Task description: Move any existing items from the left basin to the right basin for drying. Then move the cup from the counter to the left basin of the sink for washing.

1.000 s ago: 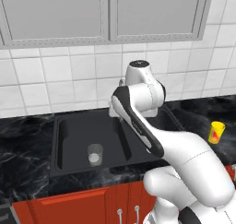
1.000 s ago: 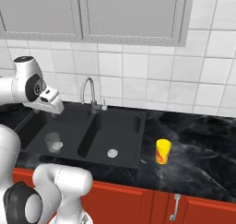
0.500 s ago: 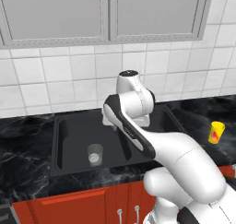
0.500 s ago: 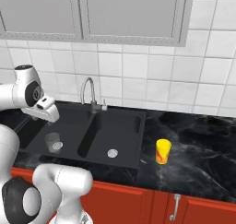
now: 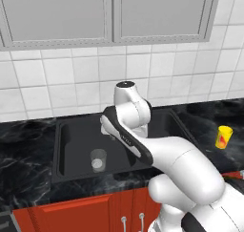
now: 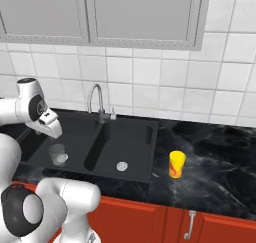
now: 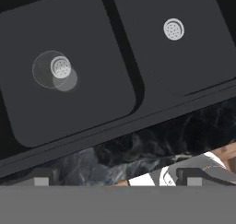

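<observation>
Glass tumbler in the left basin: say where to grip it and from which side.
Grip the glass tumbler across its open rim, coming straight down from above. It stands upright, alone on the left basin floor over the drain, walls clear all round; the gripper is open.

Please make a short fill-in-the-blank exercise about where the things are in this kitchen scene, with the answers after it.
1. The clear glass tumbler stands in the ____ basin of the sink.
2. The yellow cup stands on the black marble ____.
3. The gripper hangs above the sink with its jaws ____.

Missing words: left; counter; open
</observation>
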You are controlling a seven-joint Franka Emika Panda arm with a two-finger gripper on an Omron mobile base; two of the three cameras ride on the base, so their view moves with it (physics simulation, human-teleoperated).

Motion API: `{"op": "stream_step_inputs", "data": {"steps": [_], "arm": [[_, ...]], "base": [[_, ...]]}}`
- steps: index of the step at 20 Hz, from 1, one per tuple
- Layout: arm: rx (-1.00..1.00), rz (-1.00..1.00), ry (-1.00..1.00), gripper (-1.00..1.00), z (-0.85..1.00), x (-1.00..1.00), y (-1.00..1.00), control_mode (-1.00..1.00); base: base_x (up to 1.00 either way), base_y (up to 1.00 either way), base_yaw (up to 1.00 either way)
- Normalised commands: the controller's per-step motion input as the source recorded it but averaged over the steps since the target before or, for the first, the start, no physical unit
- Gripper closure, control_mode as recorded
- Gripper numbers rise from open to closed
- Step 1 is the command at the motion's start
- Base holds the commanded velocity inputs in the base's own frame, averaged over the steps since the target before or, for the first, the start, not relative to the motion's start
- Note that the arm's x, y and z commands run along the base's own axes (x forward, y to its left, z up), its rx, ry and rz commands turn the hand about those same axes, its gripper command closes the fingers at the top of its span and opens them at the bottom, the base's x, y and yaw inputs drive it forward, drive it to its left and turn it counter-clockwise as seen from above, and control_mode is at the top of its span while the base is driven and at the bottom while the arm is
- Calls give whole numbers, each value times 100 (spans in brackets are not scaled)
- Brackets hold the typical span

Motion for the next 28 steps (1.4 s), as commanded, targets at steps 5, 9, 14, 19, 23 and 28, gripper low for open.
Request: {"op": "stream_step_inputs", "data": {"steps": [5,9,14,19,23,28], "arm": [[0,-3,1,-100,-24,23,14,-100],[0,-2,3,-100,-26,21,11,-100],[0,-2,7,-100,-26,20,11,-100],[0,-1,6,-100,-26,24,8,-100],[0,-1,5,-100,-28,24,8,-100],[0,-2,5,-100,-26,24,13,-100]], "base": [[0,0,0],[0,0,0],[0,0,0],[0,0,0],[0,0,0],[0,0,0]]}}
